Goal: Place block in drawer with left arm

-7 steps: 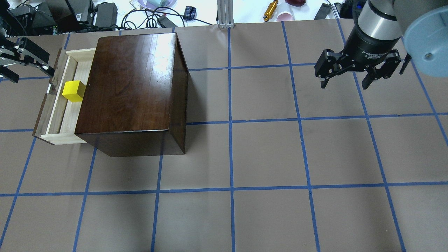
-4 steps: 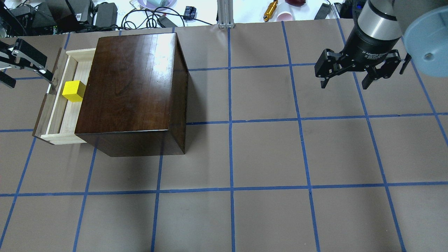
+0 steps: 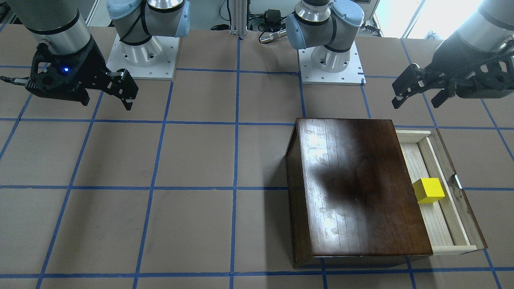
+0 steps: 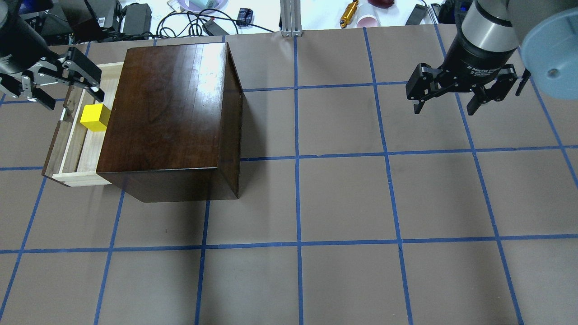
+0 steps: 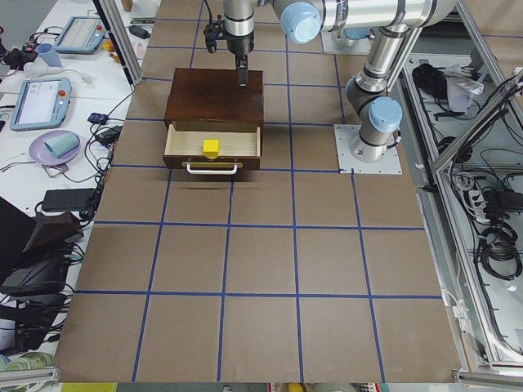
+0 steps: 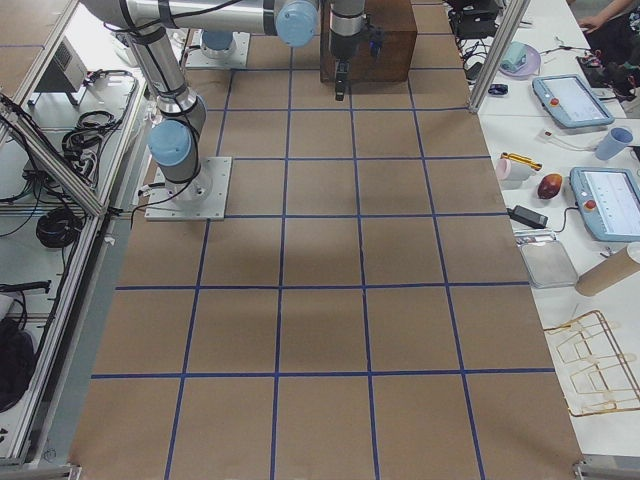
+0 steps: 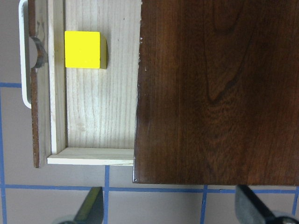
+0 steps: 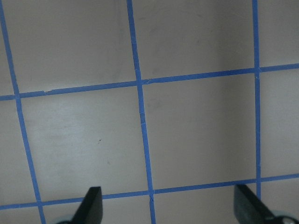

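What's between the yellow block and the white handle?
Between the block and the handle stands only the drawer's front, pale wood then dark panel, in the left wrist view.

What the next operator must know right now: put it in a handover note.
Left claw: open, empty, raised off the end of the drawer nearer the robot's base.
Right claw: open, empty, over the table, far from the box.
Block: resting on the drawer floor, touched by neither claw. The drawer is pulled out of the box.
Done: block placed.
Left: apparently nothing of the placement; perhaps clear the left arm away.
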Tool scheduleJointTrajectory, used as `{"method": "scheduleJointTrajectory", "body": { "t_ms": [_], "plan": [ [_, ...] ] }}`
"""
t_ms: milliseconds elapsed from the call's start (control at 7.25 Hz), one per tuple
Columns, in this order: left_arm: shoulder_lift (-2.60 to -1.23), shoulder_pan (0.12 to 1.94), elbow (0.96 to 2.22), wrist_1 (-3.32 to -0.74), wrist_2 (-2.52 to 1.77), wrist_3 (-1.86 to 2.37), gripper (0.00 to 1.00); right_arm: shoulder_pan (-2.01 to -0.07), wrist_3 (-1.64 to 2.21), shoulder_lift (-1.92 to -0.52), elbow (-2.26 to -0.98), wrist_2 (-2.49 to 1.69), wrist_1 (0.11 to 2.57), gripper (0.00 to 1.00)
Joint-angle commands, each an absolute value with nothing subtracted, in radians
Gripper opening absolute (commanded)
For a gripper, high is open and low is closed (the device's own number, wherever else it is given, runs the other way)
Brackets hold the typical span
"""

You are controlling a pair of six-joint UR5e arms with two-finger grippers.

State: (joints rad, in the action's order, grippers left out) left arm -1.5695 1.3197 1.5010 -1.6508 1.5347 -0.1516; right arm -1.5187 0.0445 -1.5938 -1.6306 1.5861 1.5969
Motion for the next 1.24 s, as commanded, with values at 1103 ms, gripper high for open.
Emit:
{"method": "scheduleJointTrajectory", "body": {
  "t_ms": [1103],
  "plan": [
    [-1.611, 1.534, 1.511, -1.523, 1.552, 0.02, 1.0, -1.519, 0.044, -1.594, -1.631, 1.586, 1.597, 1.0]
  ]
}}
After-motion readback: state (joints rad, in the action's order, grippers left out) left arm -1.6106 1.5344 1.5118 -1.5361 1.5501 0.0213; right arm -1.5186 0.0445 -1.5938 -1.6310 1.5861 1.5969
